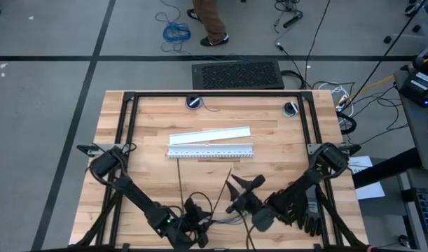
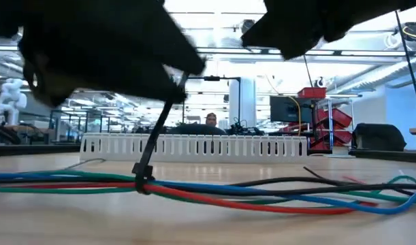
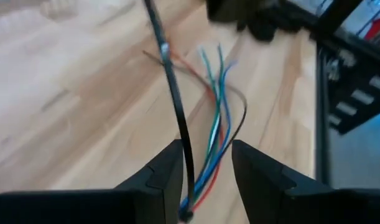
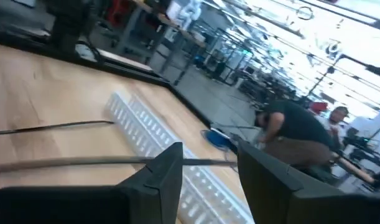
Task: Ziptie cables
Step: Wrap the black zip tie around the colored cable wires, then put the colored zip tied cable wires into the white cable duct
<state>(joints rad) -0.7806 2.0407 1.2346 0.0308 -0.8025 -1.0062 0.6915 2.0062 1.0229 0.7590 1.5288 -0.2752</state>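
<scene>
The cables [image 2: 214, 194] lie on the wooden table [image 1: 150, 126], nearer than the white slotted strip [image 2: 194, 145], cinched by one ziptie [image 2: 152, 150]. The left gripper [image 3: 205, 180] stands narrowly parted above them. The right gripper [image 4: 208, 165], parted, straddles the ziptie's tail without gripping it.

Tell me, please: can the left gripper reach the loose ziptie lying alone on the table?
Probably yes. The loose ziptie lies on bare wood just ahead of the left gripper, with nothing across it; the fingers stand apart above the cables.
</scene>
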